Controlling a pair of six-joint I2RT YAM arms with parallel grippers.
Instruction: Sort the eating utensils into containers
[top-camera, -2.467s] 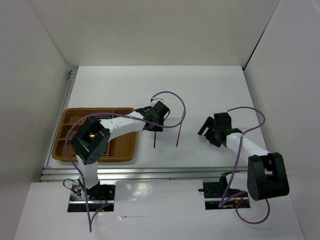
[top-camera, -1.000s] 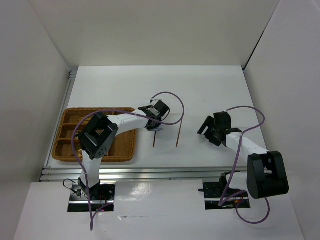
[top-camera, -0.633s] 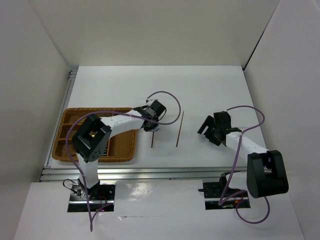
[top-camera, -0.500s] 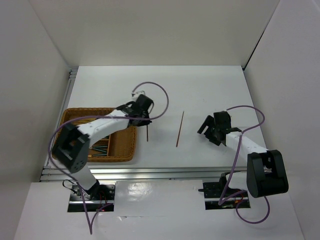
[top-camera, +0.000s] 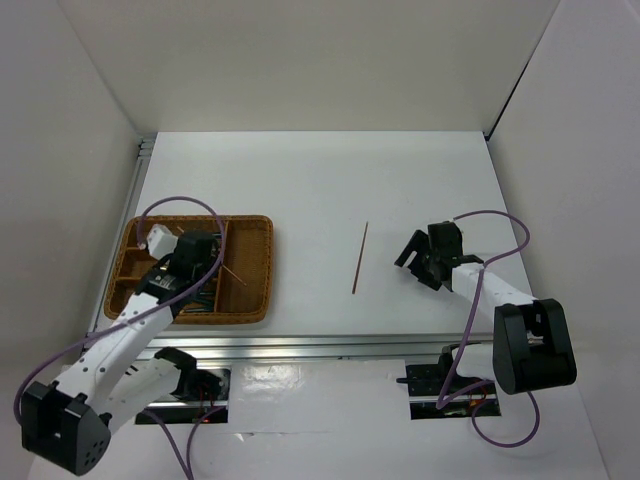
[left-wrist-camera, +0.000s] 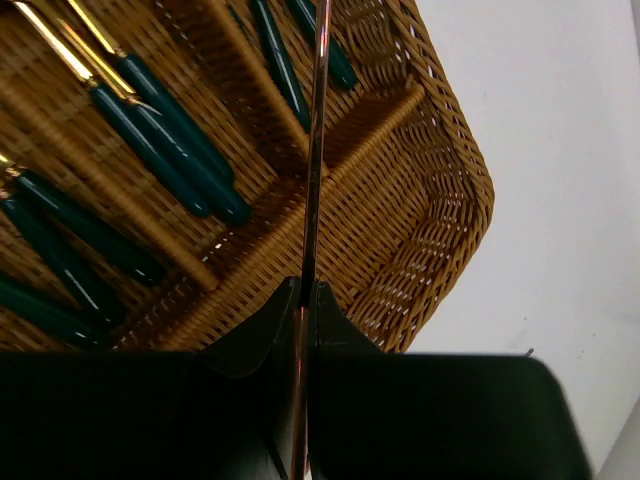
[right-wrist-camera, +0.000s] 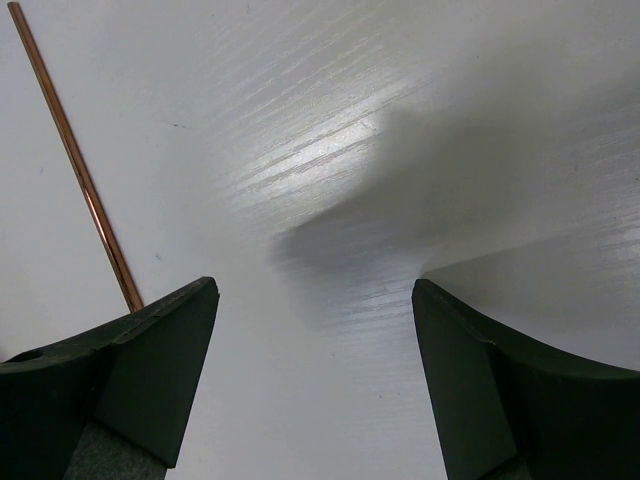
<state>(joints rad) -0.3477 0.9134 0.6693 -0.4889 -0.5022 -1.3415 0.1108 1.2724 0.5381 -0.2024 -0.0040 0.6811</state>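
Note:
My left gripper is shut on a thin brown stick, which runs straight out from the jaws. It hangs over the right part of the brown wicker tray, above a divider. Several utensils with dark green handles and gold heads lie in the compartments. In the top view the left gripper is over the tray. A second brown stick lies on the white table. My right gripper stands just right of it, open and empty, with that stick to its left.
The tray sits at the table's left side, close to the near edge and the metal rail. White walls close in the table on three sides. The left arm's purple cable loops above the tray.
My left arm has swung left from the middle of the table, carrying one stick over the tray. The other stick stays on the table. The right arm has not moved.

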